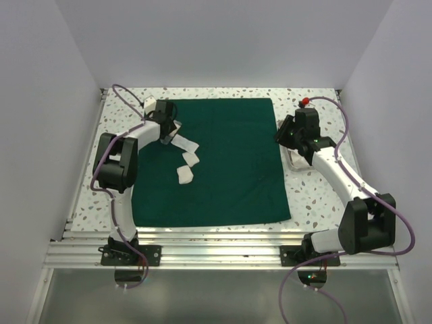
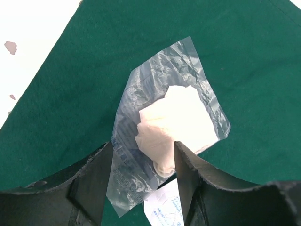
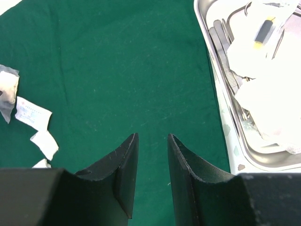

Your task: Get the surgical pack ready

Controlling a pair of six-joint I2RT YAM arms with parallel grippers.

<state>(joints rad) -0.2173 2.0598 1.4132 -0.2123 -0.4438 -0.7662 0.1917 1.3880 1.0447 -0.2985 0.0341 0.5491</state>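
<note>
While the surgical pack lies spread out flat as a dark green sheet over the middle of the speckled bench, both arms reach to opposite edges of it. The left fingers hang over the sheet's far left part, standing apart on either side of a clear plastic packet with a crumpled white wad inside; the packet's near end runs between them, but I cannot tell whether they press on it or merely straddle it. A printed white paper packet lies just beside it, under the fingers. The top view shows more small white packets scattered on the left half of the sheet. The right fingers are over the sheet's right edge, with a narrow gap between them and nothing in it. Just beside them on the bare bench a shiny steel tray holds metal instruments and white wrapped items.
</note>
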